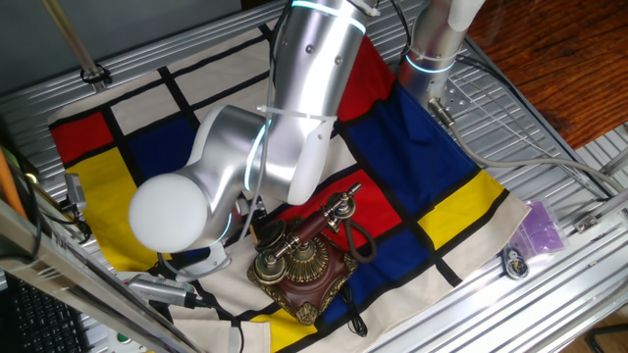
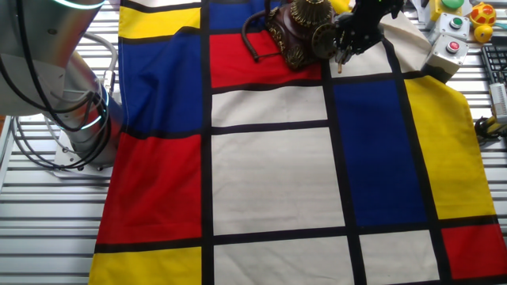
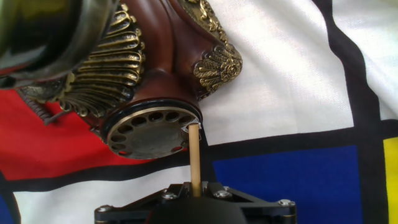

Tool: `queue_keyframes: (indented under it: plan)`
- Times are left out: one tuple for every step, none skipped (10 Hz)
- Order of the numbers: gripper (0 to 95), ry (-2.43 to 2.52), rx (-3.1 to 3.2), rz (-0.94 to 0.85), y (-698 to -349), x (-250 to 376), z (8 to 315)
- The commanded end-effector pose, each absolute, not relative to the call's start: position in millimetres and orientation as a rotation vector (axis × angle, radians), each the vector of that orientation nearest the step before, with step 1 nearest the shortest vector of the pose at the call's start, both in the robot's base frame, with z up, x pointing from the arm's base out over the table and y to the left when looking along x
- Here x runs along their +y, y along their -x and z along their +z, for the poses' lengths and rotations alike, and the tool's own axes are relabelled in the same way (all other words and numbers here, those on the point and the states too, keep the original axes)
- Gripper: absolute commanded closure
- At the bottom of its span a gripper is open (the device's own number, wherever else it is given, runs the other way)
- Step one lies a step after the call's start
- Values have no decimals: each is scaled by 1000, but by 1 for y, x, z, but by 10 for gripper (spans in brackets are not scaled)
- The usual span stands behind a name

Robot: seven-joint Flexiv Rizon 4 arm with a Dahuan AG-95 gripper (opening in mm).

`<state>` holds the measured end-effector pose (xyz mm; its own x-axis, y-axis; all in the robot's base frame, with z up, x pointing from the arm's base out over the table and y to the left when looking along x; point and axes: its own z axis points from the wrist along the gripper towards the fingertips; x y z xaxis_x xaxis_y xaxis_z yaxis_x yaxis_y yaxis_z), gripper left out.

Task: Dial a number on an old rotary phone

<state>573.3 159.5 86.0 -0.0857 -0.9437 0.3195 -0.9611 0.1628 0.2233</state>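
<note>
The old rotary phone (image 1: 299, 267) stands on the colour-block cloth, its red-and-brass handset (image 1: 324, 221) lying on the brass cradle. The hand view shows its carved red-brown base (image 3: 168, 43) and brass dial (image 3: 149, 132) close up. My gripper (image 3: 194, 188) is shut on a thin wooden stick (image 3: 194, 155). The stick's tip rests at the dial's right rim, by the finger stop. In the other fixed view the gripper (image 2: 358, 25) hangs just right of the phone (image 2: 299, 30). In the one fixed view the arm's elbow hides the gripper.
The cloth (image 2: 269, 174) covers a slatted metal table. A button box (image 2: 450, 43) and small yellow and red toys (image 2: 482, 13) sit by the cloth's corner. A purple item (image 1: 540, 227) lies off the cloth. The arm's base (image 2: 75, 119) stands at the cloth's side.
</note>
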Motion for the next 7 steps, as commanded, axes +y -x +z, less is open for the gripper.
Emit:
queue_keyframes:
  plan:
    - [950, -1814, -2042, 68, -574, 160, 86]
    - [950, -1816, -2034, 75, -574, 161, 86]
    - [950, -1820, -2028, 77, -574, 161, 86]
    - [950, -1823, -2024, 78, -574, 161, 86]
    - [950, -1827, -2021, 80, -574, 161, 86]
    - [950, -1827, -2021, 83, -574, 161, 86]
    - [950, -1830, -2021, 84, -574, 160, 85]
